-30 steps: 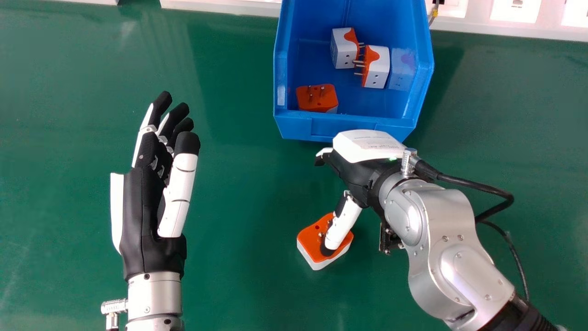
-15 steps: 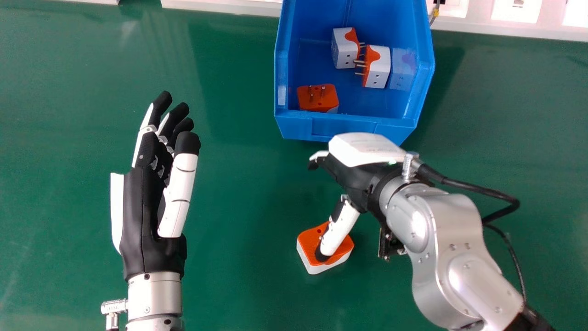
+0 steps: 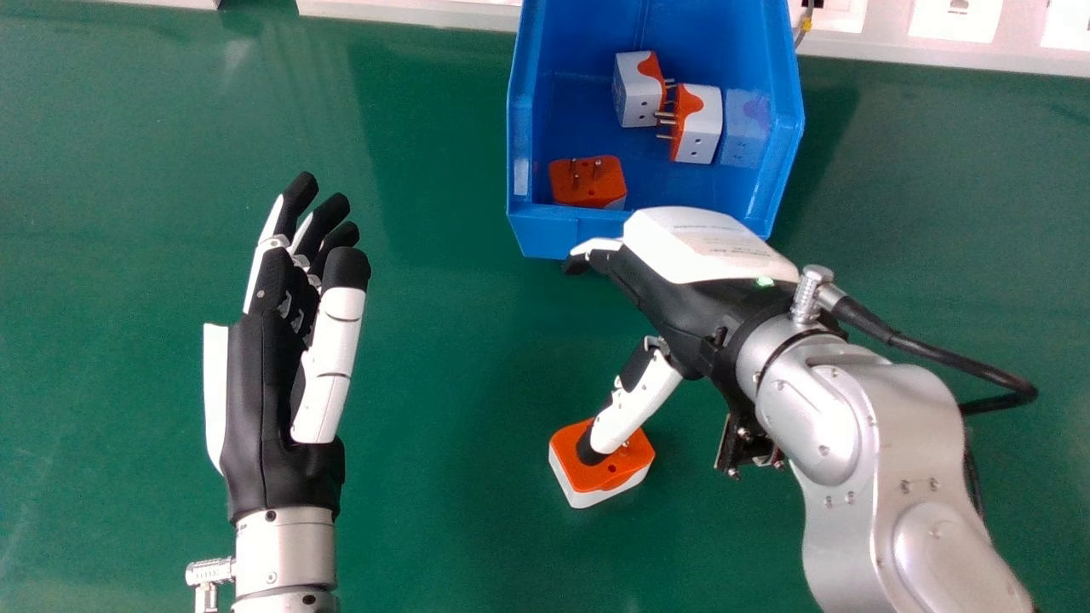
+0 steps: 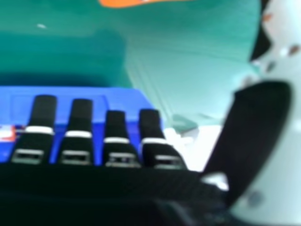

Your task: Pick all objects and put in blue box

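Green table (image 3: 443, 358): right hand (image 3: 681, 306), fingers straight, thumb over orange-white adapter (image 3: 600, 481); left hand (image 3: 260, 400), fingers relaxed.

The box (image 3: 550, 234) is plain blue, the tabletop (image 3: 443, 358) green, the plug adapters (image 3: 699, 128) orange and white.

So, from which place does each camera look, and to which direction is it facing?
Head view: on the robot's head, facing forward and down at green table, blue box and plug adapter; left robot hand and right robot hand show.
Right hand view: at the right robot hand, facing past its fingers and thumb toward blue box and table.
Both share: blue box, green table, right robot hand.
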